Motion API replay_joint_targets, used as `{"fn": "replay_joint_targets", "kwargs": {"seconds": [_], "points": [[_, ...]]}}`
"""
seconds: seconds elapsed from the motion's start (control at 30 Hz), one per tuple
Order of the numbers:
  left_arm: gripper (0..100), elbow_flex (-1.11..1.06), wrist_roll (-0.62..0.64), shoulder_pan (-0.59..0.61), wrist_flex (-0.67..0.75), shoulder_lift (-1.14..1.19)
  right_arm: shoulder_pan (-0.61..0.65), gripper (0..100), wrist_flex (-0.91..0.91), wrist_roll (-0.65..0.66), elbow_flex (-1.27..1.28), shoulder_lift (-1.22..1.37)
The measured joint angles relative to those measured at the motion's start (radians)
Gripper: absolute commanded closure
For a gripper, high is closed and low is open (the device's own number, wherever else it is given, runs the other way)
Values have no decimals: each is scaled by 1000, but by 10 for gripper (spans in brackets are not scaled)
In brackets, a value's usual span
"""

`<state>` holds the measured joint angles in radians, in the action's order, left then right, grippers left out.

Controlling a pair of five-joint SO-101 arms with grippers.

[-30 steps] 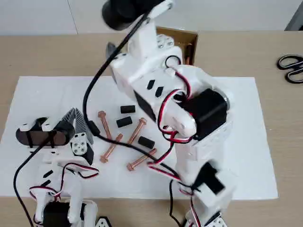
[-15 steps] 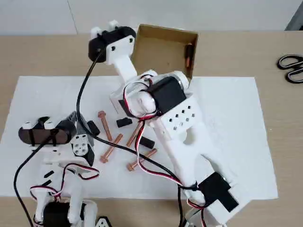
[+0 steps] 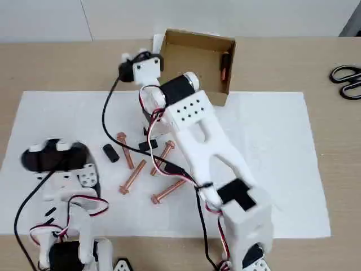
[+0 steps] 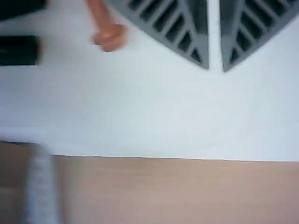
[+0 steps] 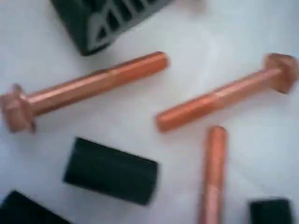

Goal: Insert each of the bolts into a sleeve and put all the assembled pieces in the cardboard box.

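Several copper bolts (image 3: 132,176) lie loose on the white paper, with black sleeves (image 3: 110,152) among them. The cardboard box (image 3: 169,42) at the back holds one copper piece (image 3: 224,66) against its right wall. My right arm stretches from the front right over the pile. Its gripper (image 5: 105,21) hangs just above the bolts (image 5: 88,88) and a sleeve (image 5: 110,170). My left gripper (image 4: 215,65) is low over bare paper with only a thin slit between its fingers and nothing in it. A bolt head (image 4: 108,37) and a sleeve (image 4: 18,49) lie beside it.
Black scissors (image 3: 347,79) lie at the table's far right. The white paper (image 3: 271,135) has free room on its right half. In the left wrist view the paper's edge meets bare wooden table (image 4: 163,191). A black cable (image 3: 107,121) loops over the paper.
My right arm has swung away from the box and come down over the bolt pile. My left gripper has tilted down, so its grey fingers are now hidden under its camera.
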<state>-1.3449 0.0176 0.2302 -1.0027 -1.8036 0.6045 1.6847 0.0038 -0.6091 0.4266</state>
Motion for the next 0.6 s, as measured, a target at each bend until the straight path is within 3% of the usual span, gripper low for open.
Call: {"fn": "replay_joint_targets", "kwargs": {"seconds": [0.23,0.6], "points": [[994,0,3,135,-81,0,-6,772,0,69,2,72],[994,48,2,144,-172,0,-8,772,-3,140,2,74]]}}
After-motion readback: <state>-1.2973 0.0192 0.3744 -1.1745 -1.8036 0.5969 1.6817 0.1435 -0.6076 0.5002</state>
